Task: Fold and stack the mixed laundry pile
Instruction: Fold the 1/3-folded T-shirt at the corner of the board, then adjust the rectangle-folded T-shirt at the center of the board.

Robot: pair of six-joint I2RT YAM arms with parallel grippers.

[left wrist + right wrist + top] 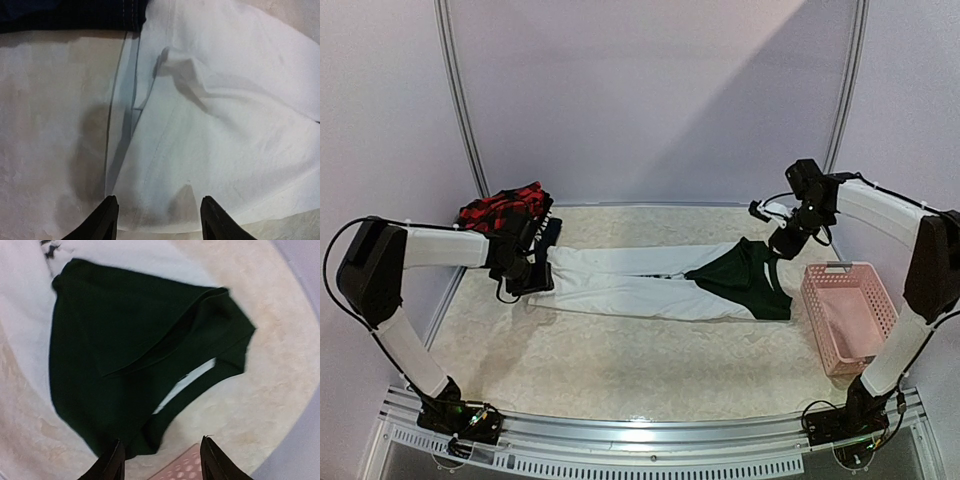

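Left hand [158, 199] open, empty, above tee [215, 125] hem; my right hand [162, 440] open, empty, over its dark sleeve [125, 355]. Tee flat mid-tabletop [620, 370], unfolded. Plaid shirt [500, 210] heaped far left. Most folding remains, I judge.

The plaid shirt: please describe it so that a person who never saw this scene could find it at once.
On the table, go to the far left corner, near the back wall. There the plaid shirt lies bunched up, next to a dark navy garment and the end of the long white garment. It alone has red and black checks.
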